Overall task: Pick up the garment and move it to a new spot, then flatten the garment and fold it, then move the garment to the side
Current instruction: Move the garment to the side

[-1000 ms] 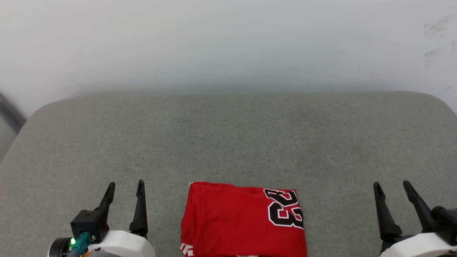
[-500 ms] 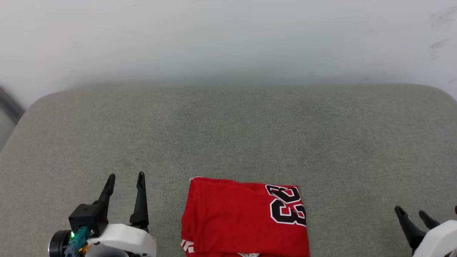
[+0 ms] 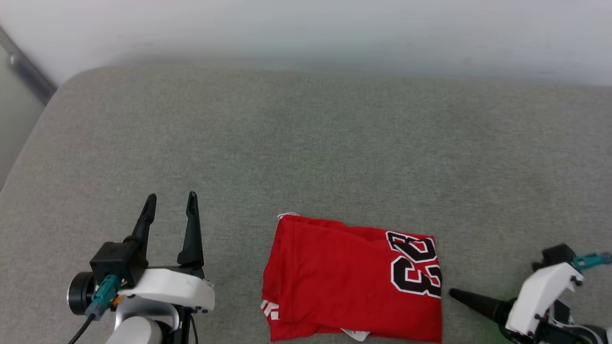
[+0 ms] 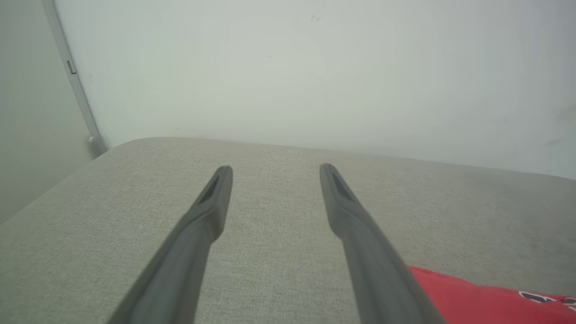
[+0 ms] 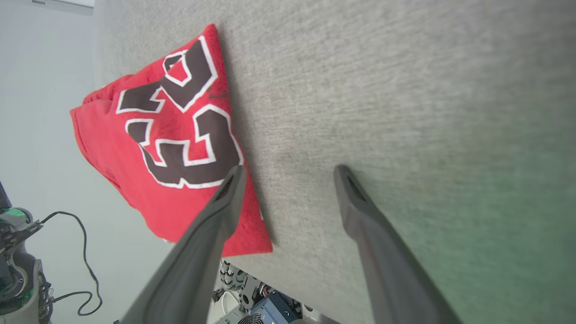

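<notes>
The garment (image 3: 354,277) lies folded into a red rectangle on the grey cushion (image 3: 306,143), near its front edge, with the black "23" on its right end. My left gripper (image 3: 171,197) stands open to the left of it, fingers pointing away from me, nothing between them. My right gripper (image 3: 454,293) is turned sideways and low, pointing left at the garment's right edge, a short gap away. In the right wrist view the right gripper (image 5: 290,168) is open, one finger by the garment (image 5: 171,135) and the other over bare cushion. A corner of the garment (image 4: 472,297) shows in the left wrist view.
A pale wall (image 3: 306,28) rises behind the cushion. A grey metal rail (image 3: 28,71) runs down at the far left beside the cushion's rounded corner. Past the cushion's front edge, the right wrist view shows a black cable (image 5: 85,252) and machine parts (image 5: 265,310).
The head camera has tilted down and shifted. My right gripper has dropped and swung from pointing forward to pointing left at the garment's right edge. The left gripper has kept its pose.
</notes>
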You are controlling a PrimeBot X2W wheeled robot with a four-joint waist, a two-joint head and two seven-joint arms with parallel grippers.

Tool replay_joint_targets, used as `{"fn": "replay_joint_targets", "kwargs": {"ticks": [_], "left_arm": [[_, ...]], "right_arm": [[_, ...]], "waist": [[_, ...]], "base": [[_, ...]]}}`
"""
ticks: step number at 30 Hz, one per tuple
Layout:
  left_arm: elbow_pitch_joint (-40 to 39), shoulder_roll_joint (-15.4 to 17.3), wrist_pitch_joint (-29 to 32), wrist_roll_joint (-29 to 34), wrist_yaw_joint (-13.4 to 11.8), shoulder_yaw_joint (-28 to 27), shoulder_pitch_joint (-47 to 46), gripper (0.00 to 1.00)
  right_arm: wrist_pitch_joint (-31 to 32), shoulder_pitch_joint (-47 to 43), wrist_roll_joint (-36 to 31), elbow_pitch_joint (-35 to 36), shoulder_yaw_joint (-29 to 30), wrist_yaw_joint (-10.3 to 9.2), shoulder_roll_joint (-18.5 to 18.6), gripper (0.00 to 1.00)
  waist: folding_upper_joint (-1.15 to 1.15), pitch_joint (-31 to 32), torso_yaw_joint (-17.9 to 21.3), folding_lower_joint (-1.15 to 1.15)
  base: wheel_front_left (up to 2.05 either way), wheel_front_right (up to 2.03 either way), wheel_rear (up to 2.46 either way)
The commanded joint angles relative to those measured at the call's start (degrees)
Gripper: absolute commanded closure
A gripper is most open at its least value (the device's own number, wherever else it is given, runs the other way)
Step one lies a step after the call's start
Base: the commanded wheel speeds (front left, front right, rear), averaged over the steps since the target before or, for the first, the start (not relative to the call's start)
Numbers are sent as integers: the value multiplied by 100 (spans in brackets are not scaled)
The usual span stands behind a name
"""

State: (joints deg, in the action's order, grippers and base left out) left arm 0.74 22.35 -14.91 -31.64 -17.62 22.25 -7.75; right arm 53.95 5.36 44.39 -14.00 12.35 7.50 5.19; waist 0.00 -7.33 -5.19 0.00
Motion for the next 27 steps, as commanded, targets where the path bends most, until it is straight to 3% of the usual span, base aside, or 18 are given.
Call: {"fn": "replay_joint_targets", "kwargs": {"ticks": [1,9,12,21,27], "left_arm": [[19,-55,-37,58,46,-29,-106,0],[160,-154,-33,216,219,-88,-196,0],[249,-195,-32,257,303,-10,-244,0],[379,-230,-31,269,299,-34,-2,0],[288,-181,-26,241,241,-94,316,0]], "right_arm": [[80,145,157,-179,-99,-4,-101,0],[181,510,799,-848,-633,-7,-232,0],[59,584,913,-878,-779,-7,-223,100],[-652,662,670,-507,-1435,-4,368,100],[-1147,748,-450,-597,-1755,-4,936,100]], "waist": [[0,-162,-128,0],[0,-249,-262,0],[0,-188,-299,0],[0,229,-118,0],[0,489,392,0]], "base": [[0,0,0],[0,0,0],[0,0,0],[0,0,0],[0,0,0]]}}
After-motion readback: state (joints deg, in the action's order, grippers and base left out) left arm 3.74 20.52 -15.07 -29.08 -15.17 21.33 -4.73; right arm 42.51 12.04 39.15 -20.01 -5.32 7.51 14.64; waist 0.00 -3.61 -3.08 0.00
